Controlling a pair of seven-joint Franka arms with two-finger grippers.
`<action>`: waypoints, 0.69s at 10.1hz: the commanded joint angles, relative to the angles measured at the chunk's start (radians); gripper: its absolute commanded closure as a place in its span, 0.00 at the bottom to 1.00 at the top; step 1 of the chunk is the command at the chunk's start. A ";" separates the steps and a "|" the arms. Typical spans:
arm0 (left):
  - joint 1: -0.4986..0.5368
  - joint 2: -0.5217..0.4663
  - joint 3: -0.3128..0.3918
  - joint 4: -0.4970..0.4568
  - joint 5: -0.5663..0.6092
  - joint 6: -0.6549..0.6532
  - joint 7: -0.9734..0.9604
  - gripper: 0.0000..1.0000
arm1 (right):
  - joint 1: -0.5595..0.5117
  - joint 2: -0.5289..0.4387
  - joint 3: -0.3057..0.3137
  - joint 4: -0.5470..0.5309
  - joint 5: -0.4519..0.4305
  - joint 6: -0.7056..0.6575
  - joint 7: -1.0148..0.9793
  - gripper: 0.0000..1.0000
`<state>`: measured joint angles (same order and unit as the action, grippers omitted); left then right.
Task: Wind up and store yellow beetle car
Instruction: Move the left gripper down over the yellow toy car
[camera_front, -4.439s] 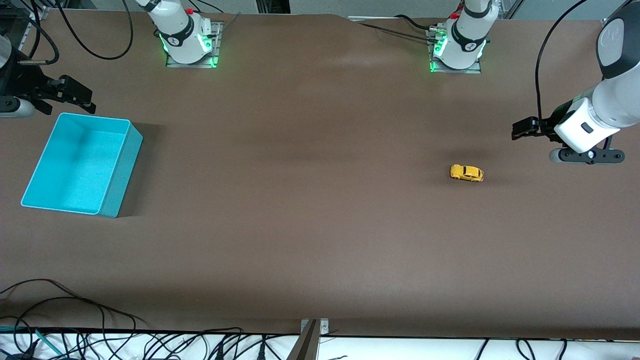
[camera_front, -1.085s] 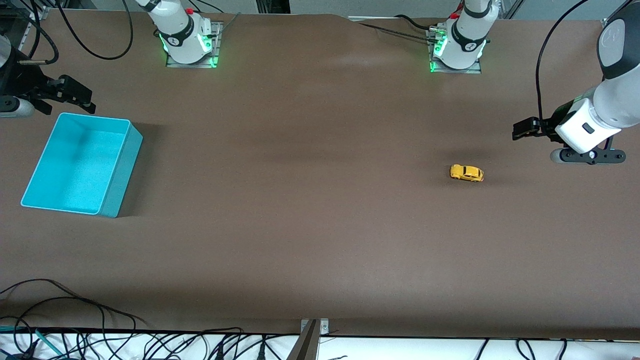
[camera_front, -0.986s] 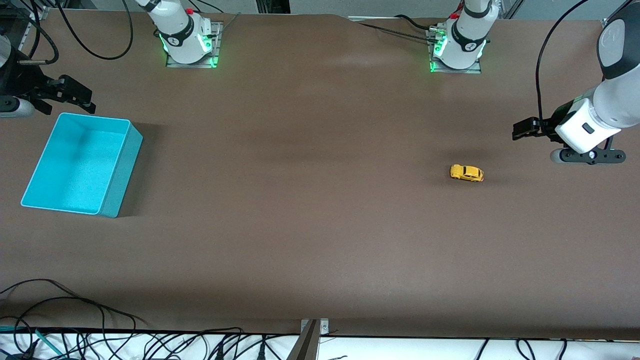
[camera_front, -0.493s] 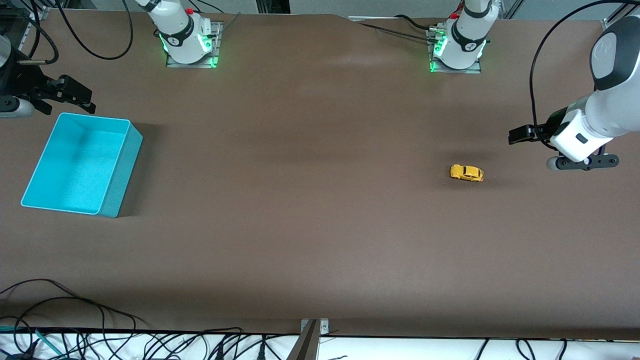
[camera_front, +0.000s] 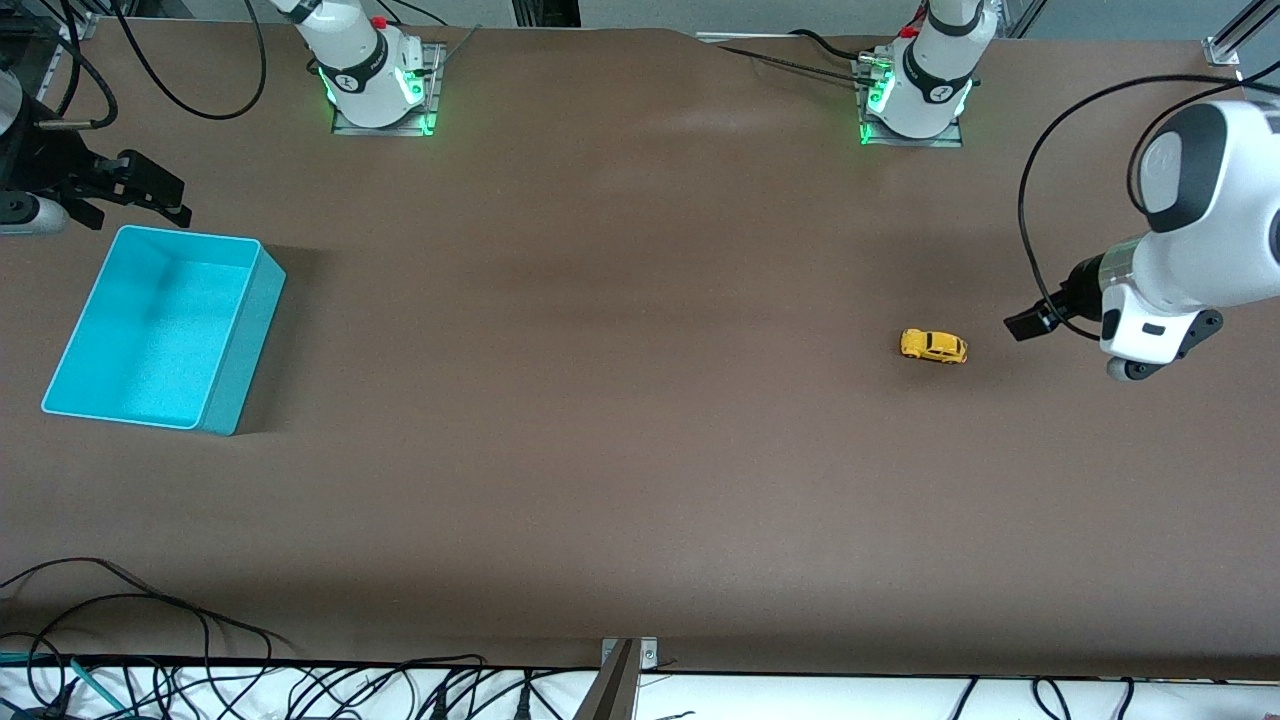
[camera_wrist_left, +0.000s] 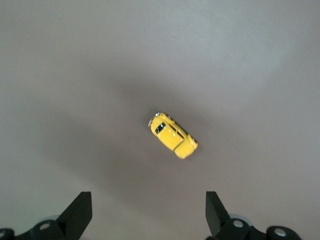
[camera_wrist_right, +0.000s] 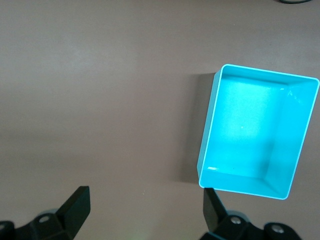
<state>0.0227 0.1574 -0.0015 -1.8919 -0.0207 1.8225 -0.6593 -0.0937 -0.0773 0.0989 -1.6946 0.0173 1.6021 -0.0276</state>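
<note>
Plainly set up for a pickup: left gripper (camera_front: 1022, 326) hung right of centre in the frame, fingers spread wide, empty, beside the car (camera_front: 933, 346), which sat on its wheels on the surface (camera_front: 620, 450). Waited at upper left, right gripper (camera_front: 150, 195), also spread, above the bin (camera_front: 240, 340), presumably for storing later.

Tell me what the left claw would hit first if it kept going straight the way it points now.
Probably the bare table, or the yellow beetle car. The left claw, jaws open and empty, points down at the table, and its wrist view shows the car ahead between its fingers. How high it is above the table is hard to judge.
</note>
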 joint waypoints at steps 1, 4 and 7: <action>0.009 -0.004 -0.006 -0.137 0.004 0.181 -0.289 0.01 | -0.006 0.008 0.002 0.027 0.016 -0.014 -0.008 0.00; -0.001 0.098 -0.009 -0.162 -0.042 0.288 -0.512 0.02 | -0.006 0.008 0.002 0.027 0.016 -0.013 -0.006 0.00; -0.007 0.139 -0.014 -0.236 -0.048 0.420 -0.628 0.01 | -0.006 0.008 0.002 0.026 0.016 -0.013 -0.008 0.00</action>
<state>0.0189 0.2933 -0.0124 -2.1019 -0.0462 2.2086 -1.2468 -0.0936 -0.0773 0.0991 -1.6932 0.0174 1.6021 -0.0276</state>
